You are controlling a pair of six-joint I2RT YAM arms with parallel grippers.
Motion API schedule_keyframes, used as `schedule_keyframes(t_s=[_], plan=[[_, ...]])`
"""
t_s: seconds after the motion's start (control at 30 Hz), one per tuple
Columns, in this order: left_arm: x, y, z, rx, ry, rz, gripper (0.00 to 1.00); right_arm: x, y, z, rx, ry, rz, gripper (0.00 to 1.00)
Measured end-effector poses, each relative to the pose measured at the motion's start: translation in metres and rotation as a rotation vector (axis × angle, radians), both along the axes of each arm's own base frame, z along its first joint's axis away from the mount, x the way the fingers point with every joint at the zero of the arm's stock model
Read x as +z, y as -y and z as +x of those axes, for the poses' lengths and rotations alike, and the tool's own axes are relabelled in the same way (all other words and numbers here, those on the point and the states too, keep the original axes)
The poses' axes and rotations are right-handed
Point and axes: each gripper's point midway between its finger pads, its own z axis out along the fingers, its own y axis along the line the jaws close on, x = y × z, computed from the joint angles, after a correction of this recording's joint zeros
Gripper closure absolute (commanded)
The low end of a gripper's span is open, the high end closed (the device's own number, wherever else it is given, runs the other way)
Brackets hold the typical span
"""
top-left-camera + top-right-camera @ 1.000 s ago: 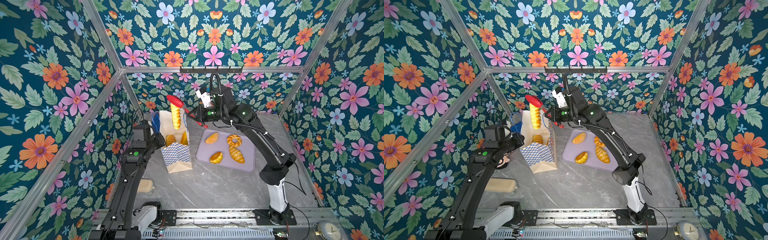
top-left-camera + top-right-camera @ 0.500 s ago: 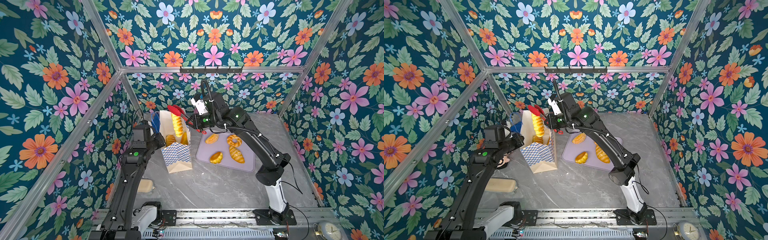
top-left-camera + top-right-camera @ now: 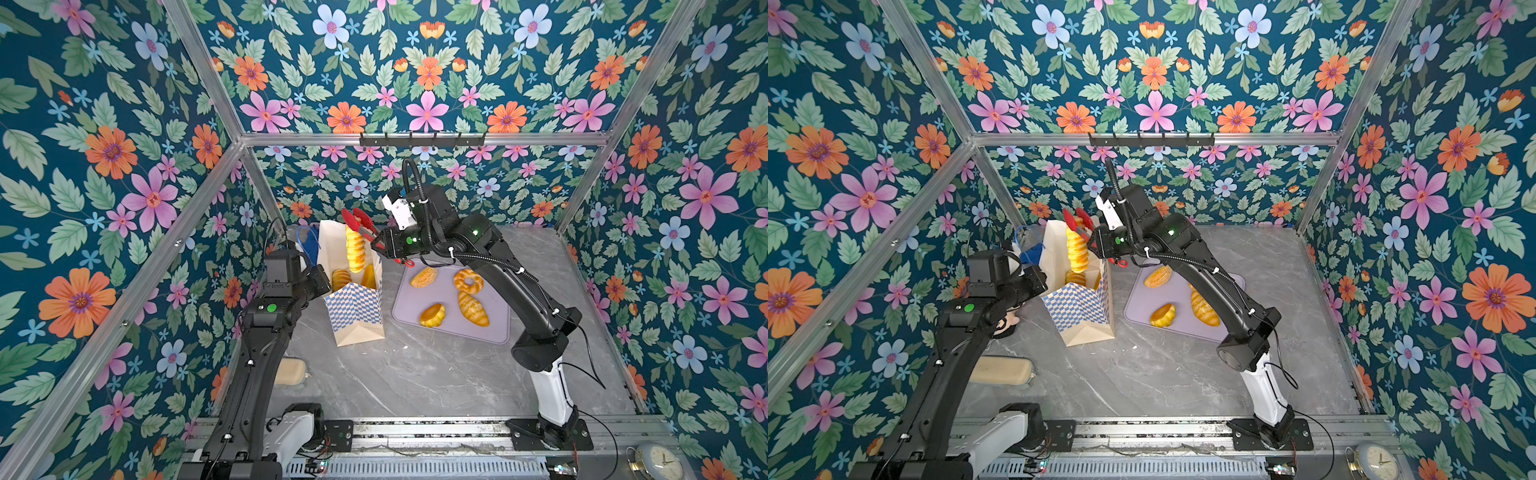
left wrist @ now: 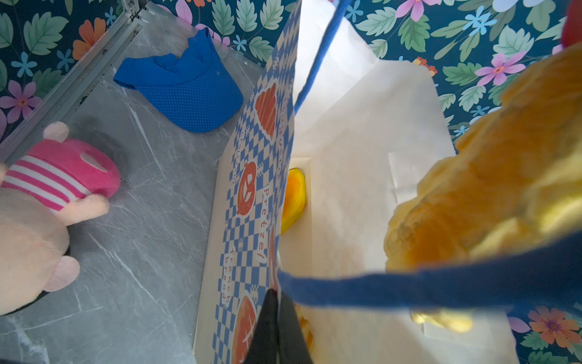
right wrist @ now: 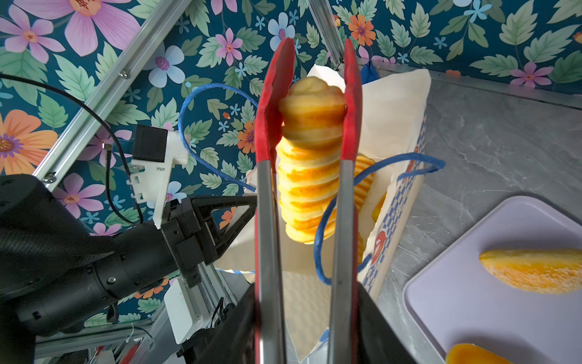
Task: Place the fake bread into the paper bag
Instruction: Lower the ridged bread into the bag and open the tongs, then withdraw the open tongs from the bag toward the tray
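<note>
- Paper bag [image 3: 353, 307] stands upright by the table's [image 3: 415, 374] left edge; left claw [image 4: 273, 302] is clenched tight on its rim.
- Right claw [image 5: 304, 318], partly closed, squeezes tongs [image 5: 267, 205] nipping one twisted roll [image 5: 310, 176] above the bag's mouth.
- Four pastries [image 3: 468, 281] on the tray [image 3: 496, 303]; two visible inside the bag.

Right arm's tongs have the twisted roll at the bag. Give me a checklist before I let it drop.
Bag mouth held open: left end effector shut on the paper bag rim. Ok.
Twisted roll over the open mouth. Ok.
Tongs, in the right end effector, touch the roll on both sides. Ok.
Blue cord handle clear of the roll: crosses it in the right wrist view. Cannot tell.
Bag upright. Ok.
Tray emptied: four pastries on it. Not ok.
</note>
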Motion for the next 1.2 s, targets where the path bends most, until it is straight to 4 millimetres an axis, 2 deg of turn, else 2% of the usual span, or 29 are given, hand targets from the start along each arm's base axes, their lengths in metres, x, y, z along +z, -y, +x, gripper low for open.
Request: schedule_keyframes(t_s=[0.4,0.77,1.0,1.2], plan=[[-0.001,-0.001,0.0,0.005,-0.004,0.004,1.0,0.012,-0.001,-0.003,0.011,0.018,0.027,0.52],[-0.001,-0.002,0.0,0.009,-0.007,0.007,1.0,0.05,0.01,-0.017,0.028,0.067,0.098,0.52],[-0.001,-0.002,0.001,0.009,-0.007,0.007,1.0,0.067,0.03,-0.027,-0.003,0.099,0.101,0.54],[-0.001,-0.002,0.002,0.009,-0.008,0.007,1.0,0.061,0.065,-0.033,-0.08,0.126,0.028,0.54]])
